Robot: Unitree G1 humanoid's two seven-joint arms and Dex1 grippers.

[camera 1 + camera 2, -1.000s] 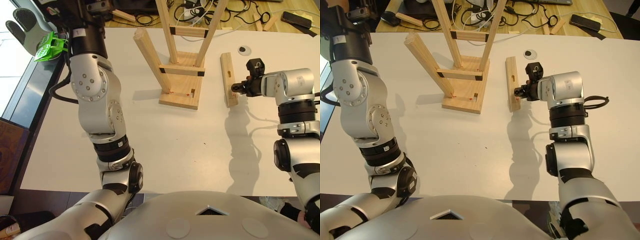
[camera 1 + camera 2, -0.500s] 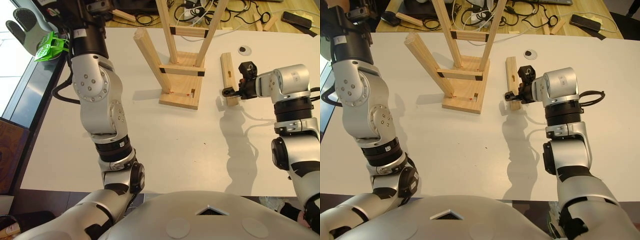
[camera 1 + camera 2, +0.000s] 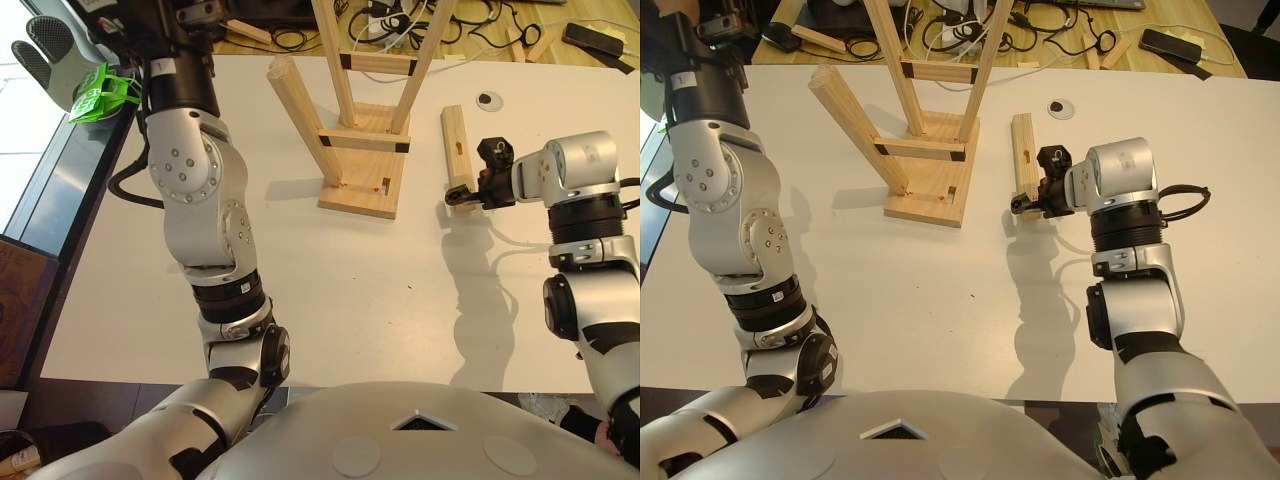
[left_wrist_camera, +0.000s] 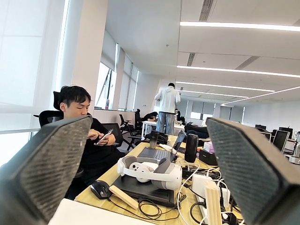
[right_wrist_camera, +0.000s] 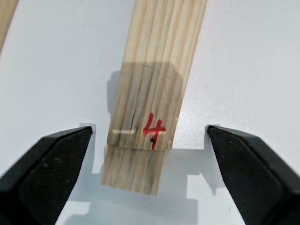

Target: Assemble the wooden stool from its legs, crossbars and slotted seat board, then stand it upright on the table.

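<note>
Stool leg (image 5: 154, 93), loose: flat on the white table (image 3: 300, 300), near end set between the fingers of the right pincer (image 5: 150, 161). Pincer wide, holding nothing; strip of bare table visible each side between finger (image 5: 51, 173) and wood. Red handwritten mark on the leg's top face just ahead of the pincer; stepped, narrower tip nearest it. Rest of the leg stretching straight away from the pincer toward the far table edge, slot cut partway along.

Part-built stool to the left of the right pincer, near but apart from the loose leg: slotted seat board (image 3: 362, 195) flat on the table, three legs planted in it. Outermost leg (image 3: 300, 110) tilted away from the pincer; other two (image 3: 340, 60) rising close together, joined by a crossbar.

Small white round disc (image 3: 487, 98) on the table beyond the right pincer, past the loose leg's far end.

Left pincer (image 4: 150, 178) raised and wide, gripping nothing. Beyond it, white headset (image 4: 150, 171) on a cluttered desk.
</note>
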